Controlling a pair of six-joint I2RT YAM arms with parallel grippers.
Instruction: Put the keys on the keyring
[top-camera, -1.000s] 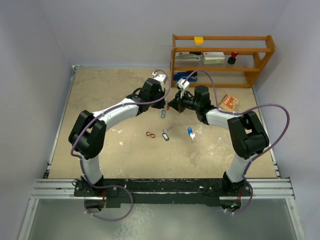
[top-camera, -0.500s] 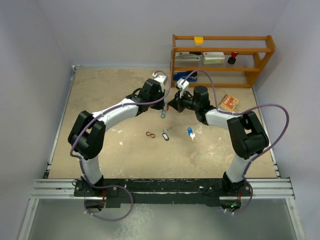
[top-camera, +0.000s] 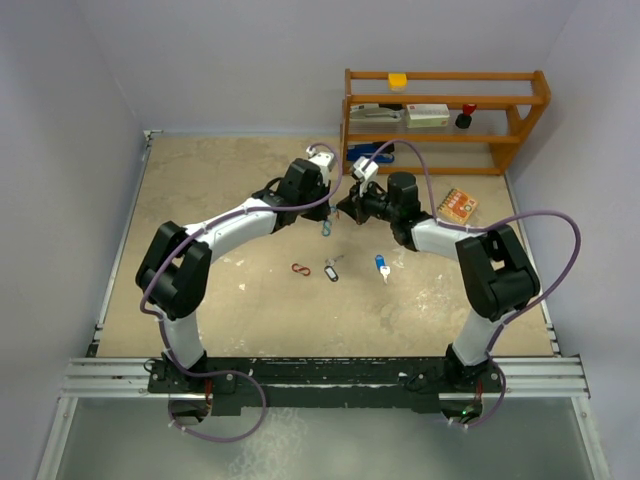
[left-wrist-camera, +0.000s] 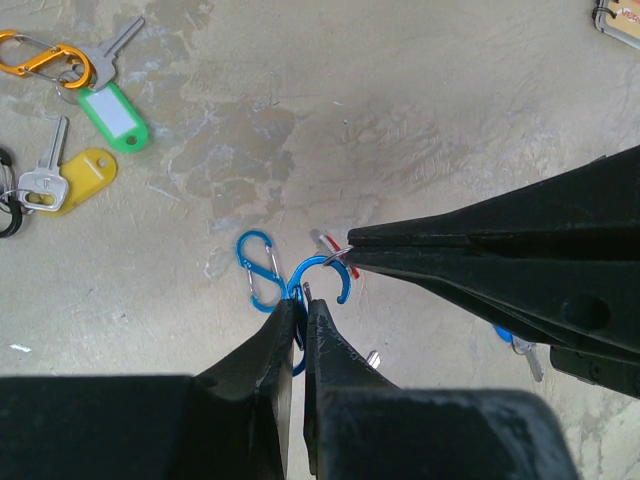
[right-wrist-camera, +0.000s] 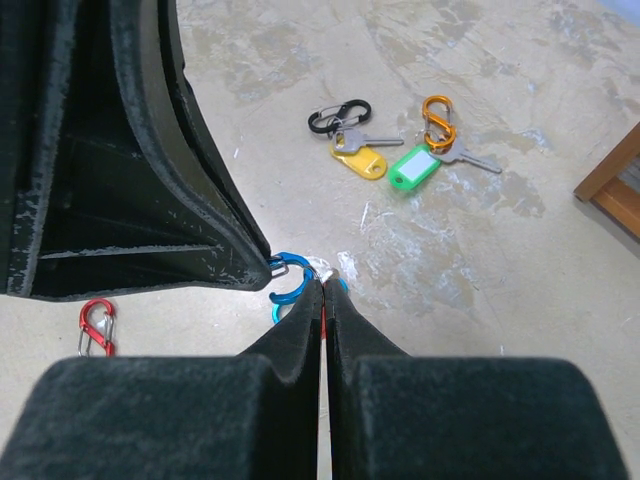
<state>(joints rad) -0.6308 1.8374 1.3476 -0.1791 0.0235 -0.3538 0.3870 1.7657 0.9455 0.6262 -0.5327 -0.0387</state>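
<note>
My left gripper (left-wrist-camera: 300, 300) is shut on the keyring, a blue S-shaped clip (left-wrist-camera: 322, 272), held above the table with its open hook pointing up. My right gripper (right-wrist-camera: 325, 285) is shut on a small key with a red tag (left-wrist-camera: 351, 270). The key's metal end (right-wrist-camera: 322, 268) touches the hook. From above, both grippers (top-camera: 328, 207) (top-camera: 344, 212) meet tip to tip over the table's far middle. A second blue clip (left-wrist-camera: 258, 268) shows beside the held one. More keys lie on the table: green tag (right-wrist-camera: 415, 165), yellow tag (right-wrist-camera: 360, 160), black tag (top-camera: 331, 270), blue tag (top-camera: 382, 265).
An orange clip (right-wrist-camera: 437, 120) sits by the green-tagged key and a black clip (right-wrist-camera: 338, 115) by the yellow one. A red clip (top-camera: 300, 269) lies nearer the arms. A wooden shelf (top-camera: 440, 120) stands at the back right, with a small orange book (top-camera: 459, 205) before it.
</note>
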